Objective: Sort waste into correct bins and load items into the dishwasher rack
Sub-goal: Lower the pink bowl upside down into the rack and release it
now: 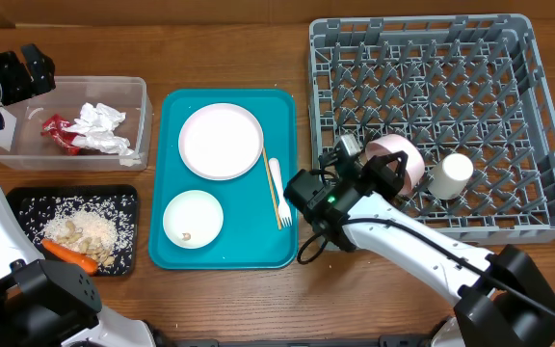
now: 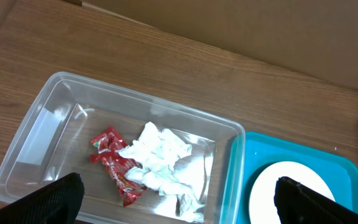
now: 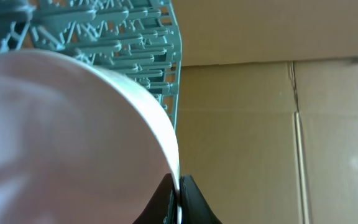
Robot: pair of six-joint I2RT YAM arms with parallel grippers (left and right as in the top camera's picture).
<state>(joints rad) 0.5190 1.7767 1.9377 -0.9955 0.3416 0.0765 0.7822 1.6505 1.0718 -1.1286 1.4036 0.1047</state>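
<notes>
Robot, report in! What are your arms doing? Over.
Right end effector shut on pink bowl rim, at the rack. Left end effector open, empty, over clear tub. White cup nearby, apart.

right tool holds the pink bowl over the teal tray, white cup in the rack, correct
Not the teal tray: the overhead view shows the right tool holding the pink bowl over the grey rack. The white cup is in it.

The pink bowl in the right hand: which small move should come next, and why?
Probably lower the pink bowl slightly until it settles between the pegs of the grey rack. The right hand is shut on its rim, and the bowl stands on edge over the rack, beside the white cup; whether it rests there cannot be told.
</notes>
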